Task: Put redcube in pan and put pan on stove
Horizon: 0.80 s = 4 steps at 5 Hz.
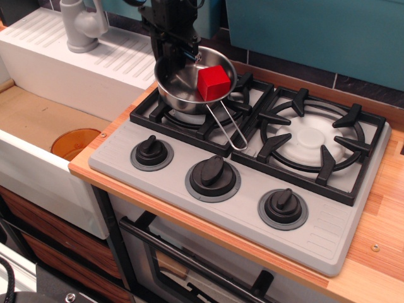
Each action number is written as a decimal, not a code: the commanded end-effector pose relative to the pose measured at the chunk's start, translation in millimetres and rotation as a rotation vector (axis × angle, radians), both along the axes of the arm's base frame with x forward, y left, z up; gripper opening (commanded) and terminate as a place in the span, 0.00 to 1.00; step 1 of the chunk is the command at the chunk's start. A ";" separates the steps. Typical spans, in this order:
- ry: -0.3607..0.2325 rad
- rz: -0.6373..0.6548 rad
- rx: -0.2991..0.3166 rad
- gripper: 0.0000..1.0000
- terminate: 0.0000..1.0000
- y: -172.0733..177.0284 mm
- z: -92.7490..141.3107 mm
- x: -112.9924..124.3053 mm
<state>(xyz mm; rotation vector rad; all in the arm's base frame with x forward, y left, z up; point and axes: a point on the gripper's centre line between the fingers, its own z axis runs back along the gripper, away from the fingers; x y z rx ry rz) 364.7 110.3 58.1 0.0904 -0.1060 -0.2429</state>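
The shiny steel pan [183, 88] sits low over the stove's [246, 170] left burner grate, tilted a little, its wire-loop handle [228, 129] pointing toward the front right. The redcube [213, 82] lies inside the pan against its right wall. My black gripper [175, 53] comes down from the top and is shut on the pan's far rim. Whether the pan rests on the grate or hangs just above it is hard to tell.
A white sink [57, 126] with an orange drain disc [74, 142] and a grey tap [81, 25] lies to the left. The right burner [312, 139] holds nothing. Three black knobs [213, 175] line the stove's front. A wooden counter [379, 252] surrounds the stove.
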 end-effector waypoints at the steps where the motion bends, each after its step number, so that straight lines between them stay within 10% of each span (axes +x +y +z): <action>1: -0.031 -0.019 -0.004 1.00 0.00 -2.9 23.5 6.1; 4: 0.002 0.005 0.015 1.00 0.00 -16.8 57.5 -6.6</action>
